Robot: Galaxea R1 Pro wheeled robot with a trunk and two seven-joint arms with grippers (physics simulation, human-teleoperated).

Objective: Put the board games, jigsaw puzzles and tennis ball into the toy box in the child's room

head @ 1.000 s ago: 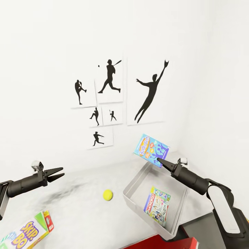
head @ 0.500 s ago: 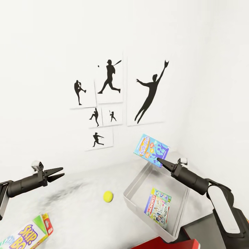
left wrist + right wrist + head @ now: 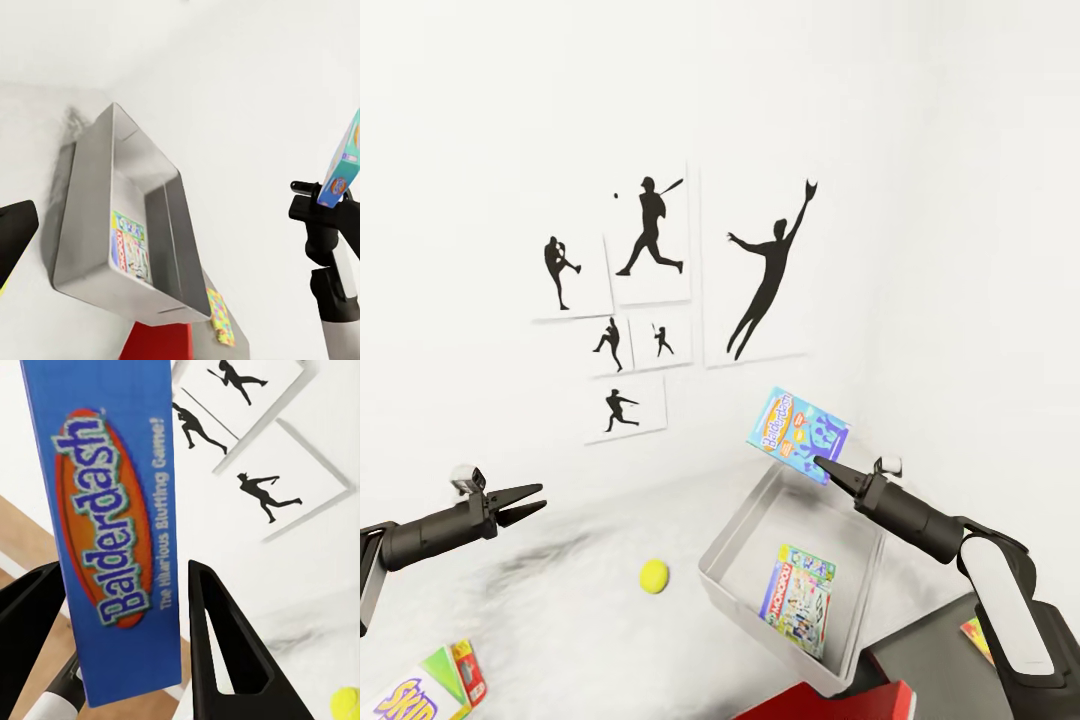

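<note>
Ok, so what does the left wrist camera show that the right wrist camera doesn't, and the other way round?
Left wrist camera's own: the toy box with the Monopoly game lying inside, and a jigsaw puzzle just outside the box. Right wrist camera's own: the baseball silhouette prints on the wall and the tennis ball. Shared: the Balderdash game, clamped in the right hand.
</note>
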